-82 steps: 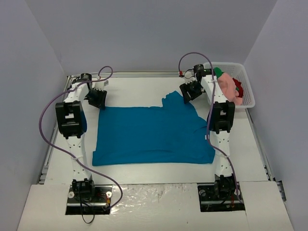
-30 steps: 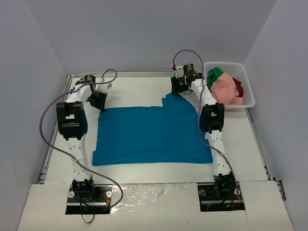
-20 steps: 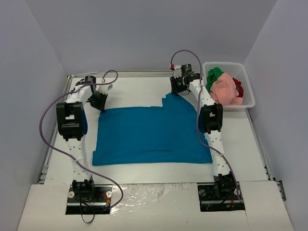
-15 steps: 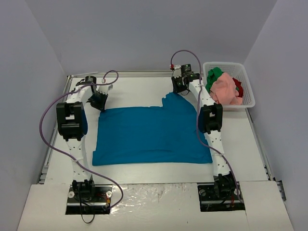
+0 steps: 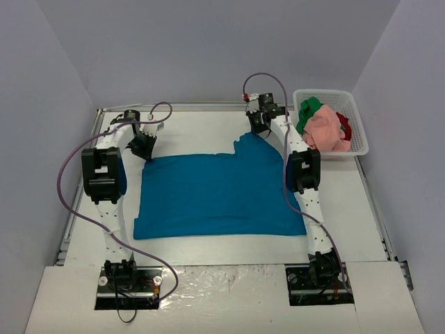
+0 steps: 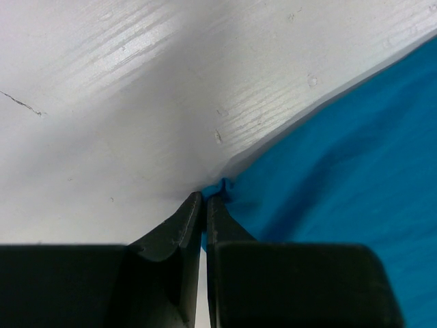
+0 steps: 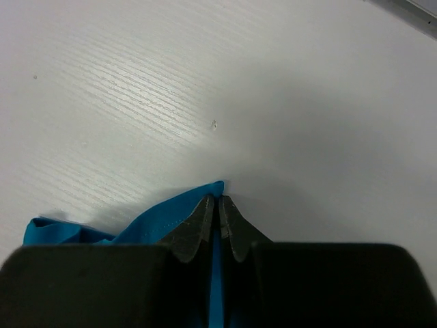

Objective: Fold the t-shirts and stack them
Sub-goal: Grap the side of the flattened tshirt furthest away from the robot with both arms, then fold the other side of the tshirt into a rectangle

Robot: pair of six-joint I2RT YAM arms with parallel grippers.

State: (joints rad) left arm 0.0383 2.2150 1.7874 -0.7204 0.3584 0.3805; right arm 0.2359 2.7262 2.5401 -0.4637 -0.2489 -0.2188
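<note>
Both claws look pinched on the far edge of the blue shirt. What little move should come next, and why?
Probably raise both corners a little, together, to start folding toward the near edge. The left gripper and right gripper are each shut on a far corner of the teal-blue t-shirt, which lies spread flat on the table.

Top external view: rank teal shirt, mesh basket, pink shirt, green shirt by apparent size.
1. teal-blue t-shirt, by far the largest
2. white mesh basket
3. pink t-shirt, bunched in the basket
4. green t-shirt, only partly showing
</note>
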